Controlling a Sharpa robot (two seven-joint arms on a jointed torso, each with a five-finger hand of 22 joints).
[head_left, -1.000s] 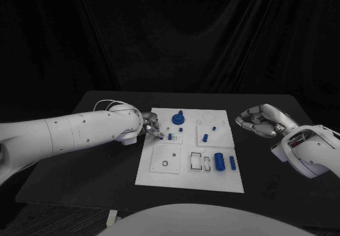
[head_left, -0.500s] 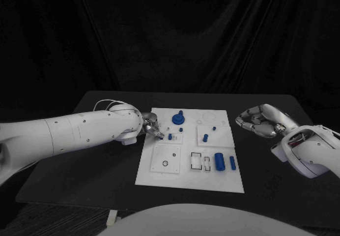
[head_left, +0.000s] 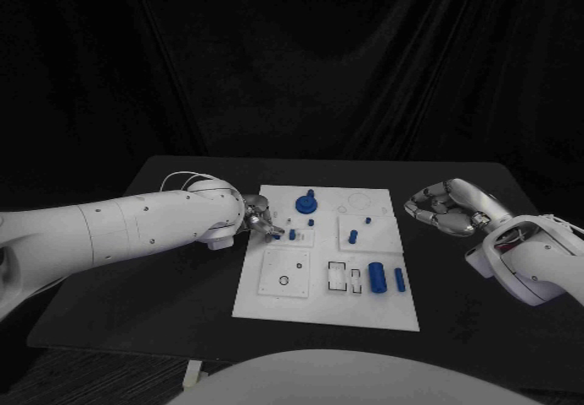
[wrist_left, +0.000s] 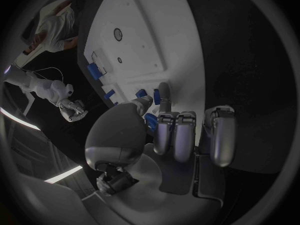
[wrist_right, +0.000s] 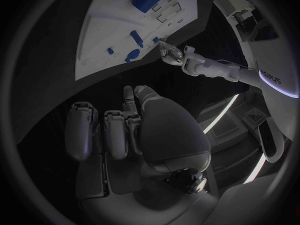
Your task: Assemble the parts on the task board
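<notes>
Fingers (wrist_left: 164,97) of the left hand (head_left: 258,217) reach down onto the left edge of the task board (head_left: 327,301), where their tips meet a small blue part (head_left: 292,234) in the upper left section. In the left wrist view one finger stretches straight toward the blue pieces while the others are bent under the palm; whether the part is actually pinched or only touched, I cannot tell.

Right hand (head_left: 446,207) hangs above the black bench (head_left: 159,278), off the board's right edge and apart from it. Its fingers (wrist_right: 115,130) are curled in toward the palm with nothing between them, as the right wrist view also shows.

On the white board, lying in the middle of the bench, a blue knob-like part (head_left: 305,202) stands near the top edge. A small blue peg (head_left: 353,237) stands in the upper right section, with a smaller blue piece (head_left: 366,221) just above it. Two blue cylinders lie side by side in the lower right section: a thick one (head_left: 377,278) and a slimmer one (head_left: 399,281). Empty rectangular recesses (head_left: 337,275) sit just to their left, and a round hole (head_left: 283,280) marks the lower left section.
</notes>
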